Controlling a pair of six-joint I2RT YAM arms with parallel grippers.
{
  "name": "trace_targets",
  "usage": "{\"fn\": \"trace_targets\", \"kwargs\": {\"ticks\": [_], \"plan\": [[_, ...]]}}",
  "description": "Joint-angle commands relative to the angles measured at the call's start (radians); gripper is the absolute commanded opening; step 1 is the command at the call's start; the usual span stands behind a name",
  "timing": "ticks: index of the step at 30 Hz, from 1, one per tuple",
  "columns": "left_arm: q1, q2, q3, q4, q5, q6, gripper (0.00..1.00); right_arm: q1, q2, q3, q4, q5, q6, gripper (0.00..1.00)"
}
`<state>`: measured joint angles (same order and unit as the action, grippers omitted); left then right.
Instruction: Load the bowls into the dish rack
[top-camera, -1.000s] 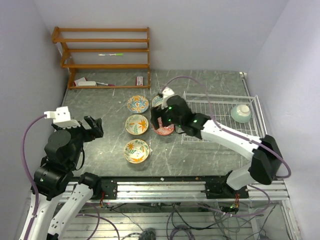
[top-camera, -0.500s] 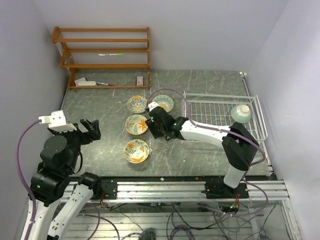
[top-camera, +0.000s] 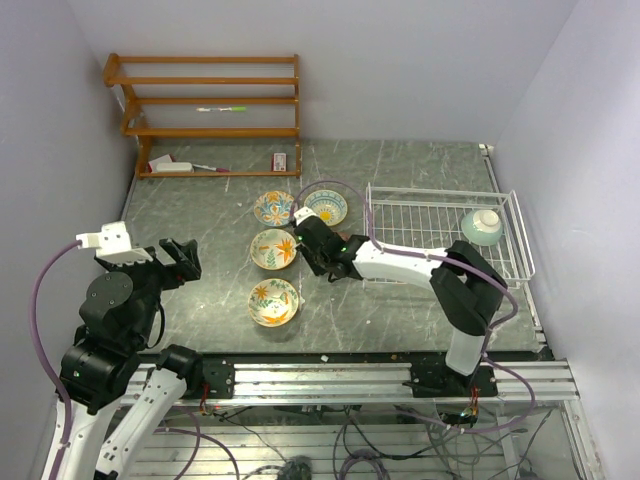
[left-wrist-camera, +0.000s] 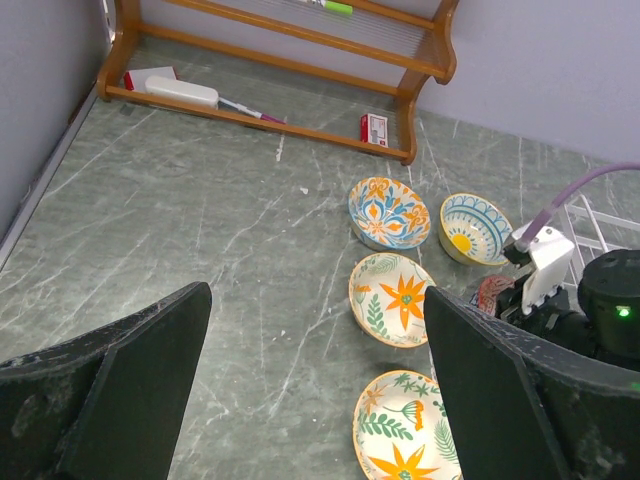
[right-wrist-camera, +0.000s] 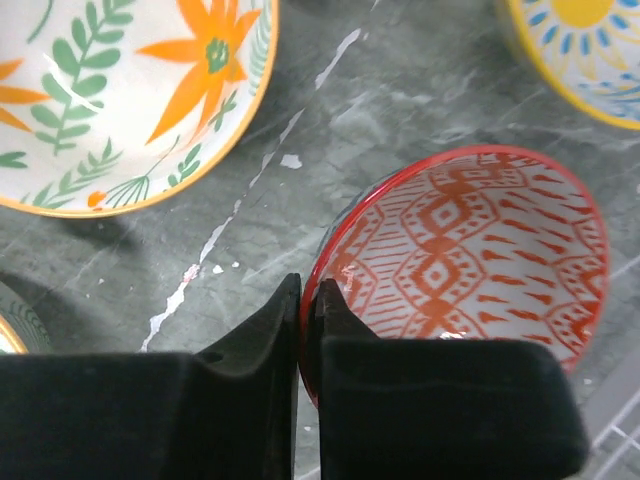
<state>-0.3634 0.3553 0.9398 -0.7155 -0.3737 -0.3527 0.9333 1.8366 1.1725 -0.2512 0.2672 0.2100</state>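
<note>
- The right gripper (right-wrist-camera: 303, 300) is found pinched on the near rim of the red bowl (right-wrist-camera: 460, 260), with one finger inside and one outside.
- The red bowl is located low over the table (right-wrist-camera: 400, 100); whether it is lifted cannot be told.
- A cream flowered bowl (right-wrist-camera: 110, 90) and a blue-yellow bowl (right-wrist-camera: 590, 50) are noted just beside it.
- The left gripper (left-wrist-camera: 315, 300) is held spread and empty, well apart from the bowls.
- The dish rack (top-camera: 440, 187) is placed to the right, with one green bowl (top-camera: 482, 226) already inside.
- Risk: with so thin a rim hold, the bowl may be tilted or dropped on lifting. Neighbouring bowls or the rack wall could be struck in transit.
</note>
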Motion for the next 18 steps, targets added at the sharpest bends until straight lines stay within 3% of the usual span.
{"fn": "trace_targets", "kwargs": {"ticks": [1, 6, 11, 15, 18], "plan": [[0.007, -0.009, 0.007, 0.0, -0.013, -0.006, 0.98, 0.003, -0.056, 0.018, -0.015, -0.048, 0.02, 0.0], [0.007, -0.008, 0.018, -0.007, -0.017, -0.004, 0.98, -0.004, -0.209, -0.021, 0.045, -0.197, 0.04, 0.0], [0.007, -0.004, 0.021, -0.009, -0.013, -0.003, 0.98, -0.065, -0.425, -0.1, 0.173, -0.446, 0.102, 0.0], [0.007, 0.004, 0.028, -0.009, 0.002, 0.005, 0.98, -0.2, -0.567, -0.178, 0.264, -0.634, 0.176, 0.0], [0.007, 0.012, 0.038, -0.015, 0.009, 0.01, 0.98, -0.384, -0.662, -0.263, 0.357, -0.808, 0.263, 0.0]]}}
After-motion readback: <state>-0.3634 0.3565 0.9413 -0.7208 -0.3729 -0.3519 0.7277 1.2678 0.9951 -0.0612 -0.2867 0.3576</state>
